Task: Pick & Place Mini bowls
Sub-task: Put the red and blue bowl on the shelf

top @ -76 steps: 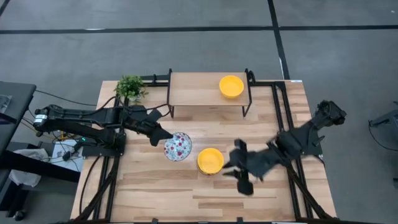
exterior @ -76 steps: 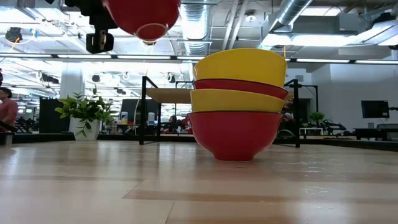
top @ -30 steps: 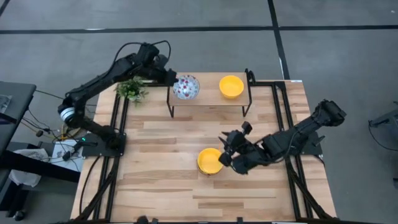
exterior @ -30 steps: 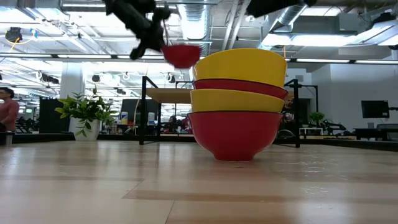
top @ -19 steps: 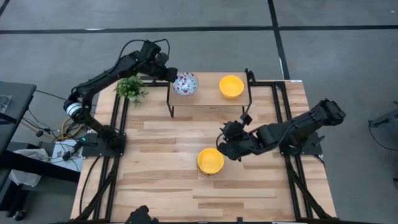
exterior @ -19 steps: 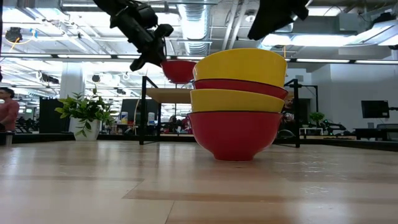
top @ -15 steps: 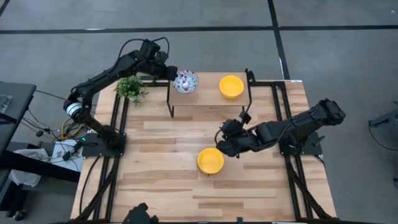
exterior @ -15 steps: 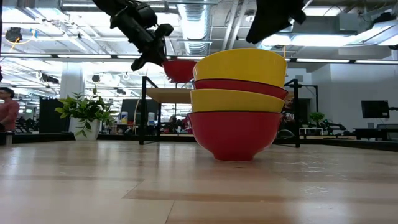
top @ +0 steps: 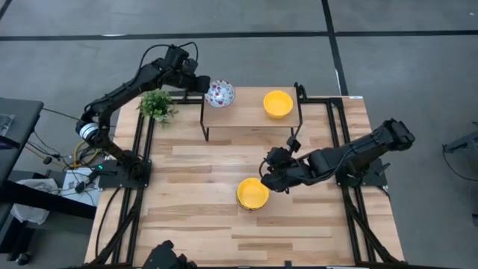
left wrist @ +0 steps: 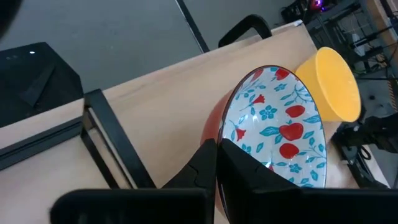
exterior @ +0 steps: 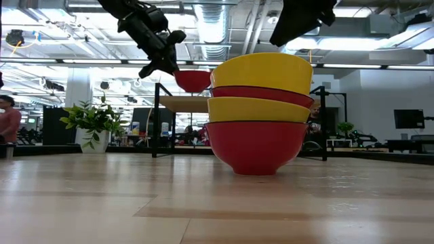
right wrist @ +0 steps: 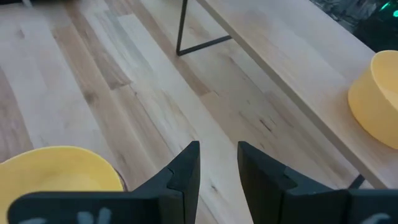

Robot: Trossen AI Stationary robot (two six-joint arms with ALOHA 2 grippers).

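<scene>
A floral mini bowl (top: pixel 219 93), white inside and red outside, hangs in my left gripper (top: pixel 205 86) over the far left end of the raised wooden shelf (top: pixel 246 116). In the low view the bowl (exterior: pixel 192 80) is clear of the shelf board. A yellow mini bowl (top: pixel 278 103) sits on the shelf's right part. On the table stands a stack of bowls (exterior: pixel 261 115) with a yellow one on top (top: pixel 252 193). My right gripper (top: pixel 266 179) hovers open just right of and above the stack (right wrist: pixel 56 171), touching nothing. My left gripper pinches the floral bowl's rim (left wrist: pixel 227 138) on the side nearest the arm, one finger (left wrist: pixel 249 180) inside the bowl and one (left wrist: pixel 205 165) outside against the red wall. It comes from the table's left. The bowl is lifted clear and tipped.
A small green potted plant (top: pixel 155 106) stands at the table's far left corner, under the left arm. The shelf has black metal legs and handles (top: pixel 299 93). Bare wooden table lies in front of and left of the stack. A person (exterior: pixel 7 118) is far off in the room.
My left gripper has carried the floral bowl a long way toward the far edge, over the shelf's end, and raised it slightly. My right gripper has moved slightly toward the far edge beside the stack, sinking but still above its top bowl.
</scene>
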